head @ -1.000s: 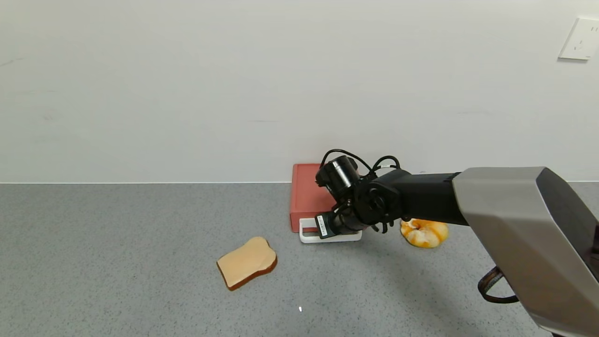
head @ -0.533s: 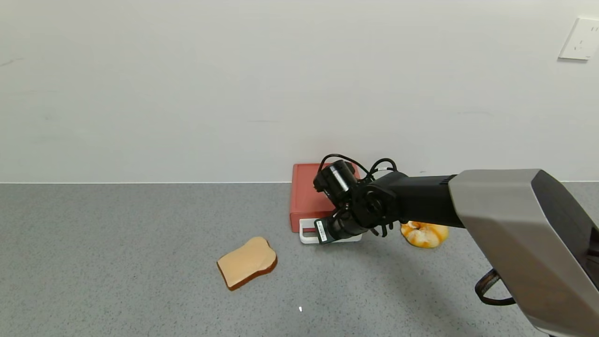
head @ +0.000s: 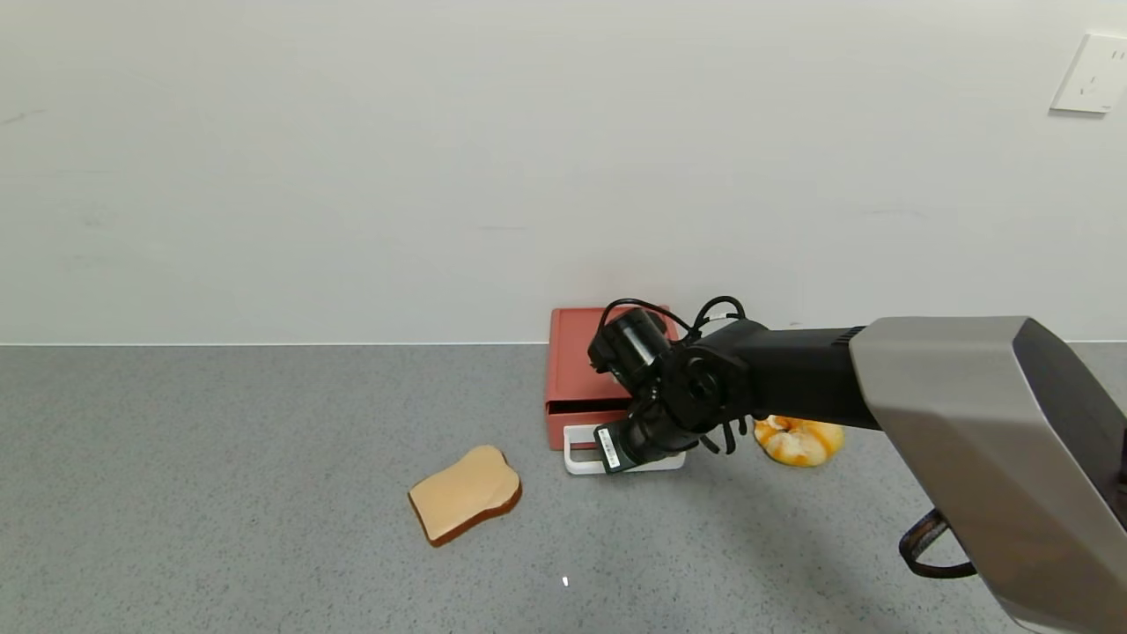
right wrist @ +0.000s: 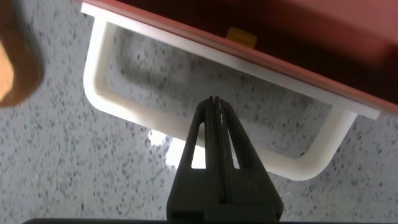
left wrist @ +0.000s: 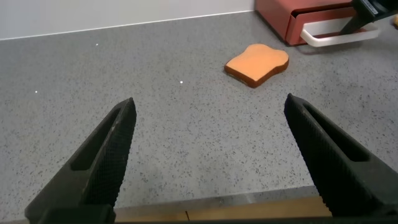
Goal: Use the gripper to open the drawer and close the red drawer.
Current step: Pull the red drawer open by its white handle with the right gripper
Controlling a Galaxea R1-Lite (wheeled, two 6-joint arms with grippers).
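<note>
Grey counter [head: 220, 493] | right gripper [right wrist: 214, 109] pinched together inside white handle [right wrist: 99, 93] (drawer [head: 577, 370] ajar) | left gripper [left wrist: 208, 121] wide apart, empty

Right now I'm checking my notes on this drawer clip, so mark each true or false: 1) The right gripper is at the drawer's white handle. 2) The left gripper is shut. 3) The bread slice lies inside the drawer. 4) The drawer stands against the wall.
1) True: the right gripper is shut, its fingers inside the loop of the white handle of the drawer.
2) False: the left gripper is open, hovering over the counter.
3) False: the bread slice lies on the counter, in front of the drawer.
4) True.
</note>
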